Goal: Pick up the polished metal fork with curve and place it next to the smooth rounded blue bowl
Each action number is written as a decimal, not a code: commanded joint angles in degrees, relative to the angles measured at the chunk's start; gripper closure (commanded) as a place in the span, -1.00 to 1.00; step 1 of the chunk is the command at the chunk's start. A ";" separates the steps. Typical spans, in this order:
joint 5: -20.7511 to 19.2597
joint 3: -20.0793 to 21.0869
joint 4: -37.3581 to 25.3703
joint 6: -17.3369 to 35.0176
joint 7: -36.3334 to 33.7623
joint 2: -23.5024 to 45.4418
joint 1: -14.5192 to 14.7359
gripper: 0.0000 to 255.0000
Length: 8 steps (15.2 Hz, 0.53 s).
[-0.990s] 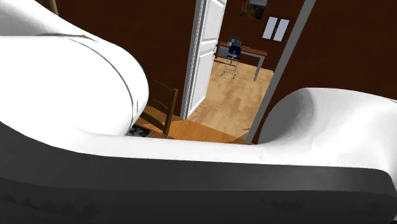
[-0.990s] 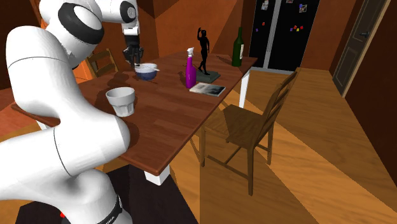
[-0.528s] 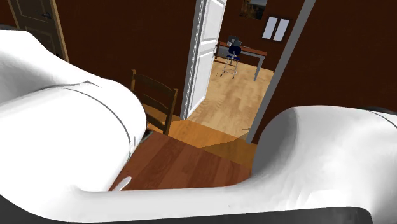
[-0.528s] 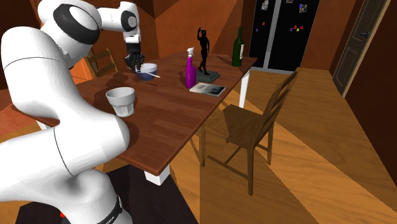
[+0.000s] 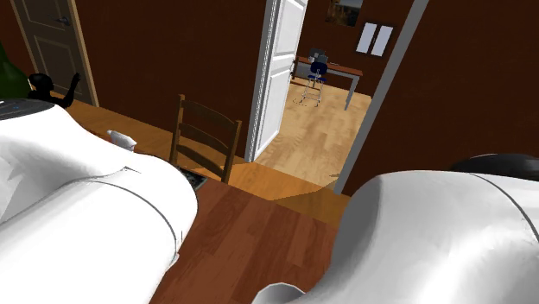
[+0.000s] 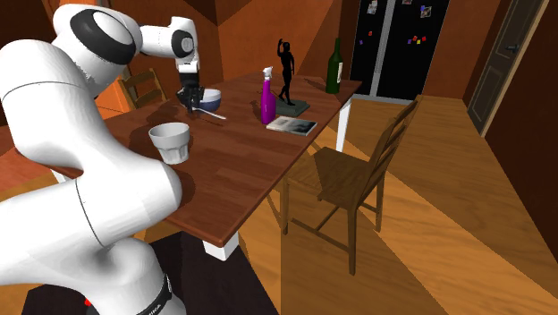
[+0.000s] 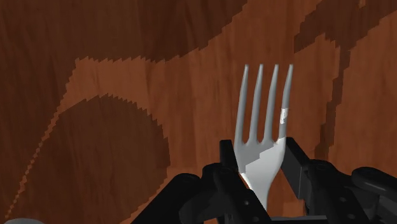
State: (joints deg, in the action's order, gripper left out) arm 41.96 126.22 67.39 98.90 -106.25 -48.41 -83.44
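Silvery fork (image 7: 259, 144) is clasped by the black gripper (image 7: 261, 156) over the brown table (image 6: 241, 152); the blue bowl (image 6: 211, 96) sits near.

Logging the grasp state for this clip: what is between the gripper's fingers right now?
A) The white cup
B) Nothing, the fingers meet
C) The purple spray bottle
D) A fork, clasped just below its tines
D: in the wrist view the gripper is shut on the grey fork, its four tines sticking out ahead.
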 commanded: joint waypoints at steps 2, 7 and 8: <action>0.43 0.25 1.67 1.75 0.58 -0.46 0.47 1.00; 1.33 0.89 4.04 4.61 1.50 -1.54 0.98 1.00; 1.53 1.03 4.46 5.16 1.68 -1.79 1.05 1.00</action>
State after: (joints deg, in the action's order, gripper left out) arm 43.22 127.02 71.74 103.55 -104.74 -49.76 -82.23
